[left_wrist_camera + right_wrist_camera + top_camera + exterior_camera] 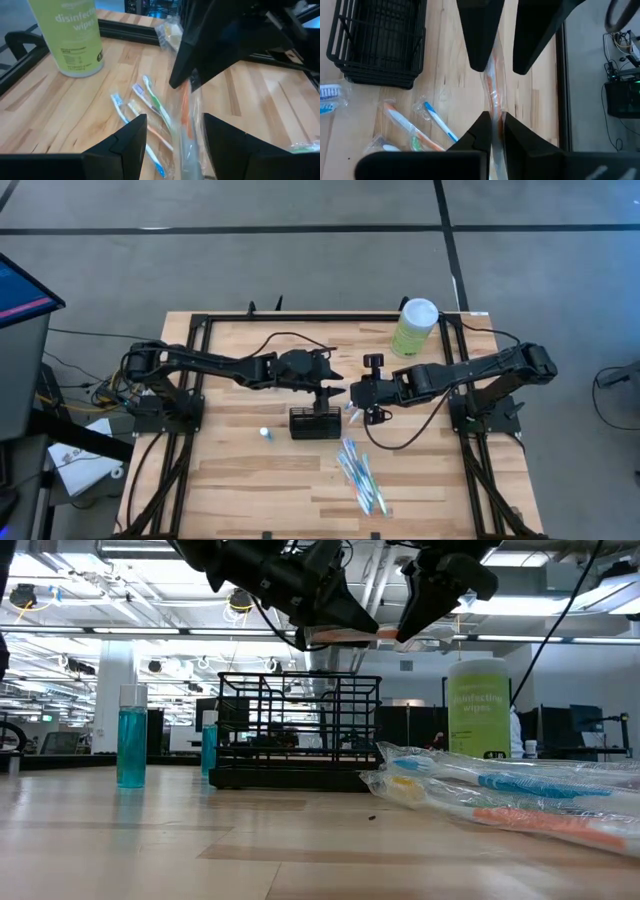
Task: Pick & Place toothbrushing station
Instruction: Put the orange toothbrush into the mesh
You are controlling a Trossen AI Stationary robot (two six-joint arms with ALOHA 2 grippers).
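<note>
Right pincer (492,131) was clamped on a wrapped toothbrush (493,95), an orange-handled brush in clear crinkled film, held in the air beside the black wire holder (315,423). Left pincer (172,140) stood partly open around the other end of that same packet, its dark fingers (131,137) apart on either side without pressing it.

From above, both pincers met over the middle of the worktop (230,490), just behind the holder, with the packet itself hardly visible between them. From table height, the packet showed as a thin orange-and-clear strip bridging the two pincers above the holder's rim. Only the right wrist view showed the film pinched flat between the two closed fingers, and both wrist views showed the gap around it.

The holder sat near the centre of the pale wood-plank worktop, a low box of thin black wire with upright bars. Loose wrapped toothbrushes (360,475) lay in a heap in front of it and to its right, blue, green and orange handles in glossy plastic. A tall pale-green canister of wipes (414,328) with a white lid stood at the far right edge. A small clear bottle of blue liquid (132,748) stood upright to the holder's left.
</note>
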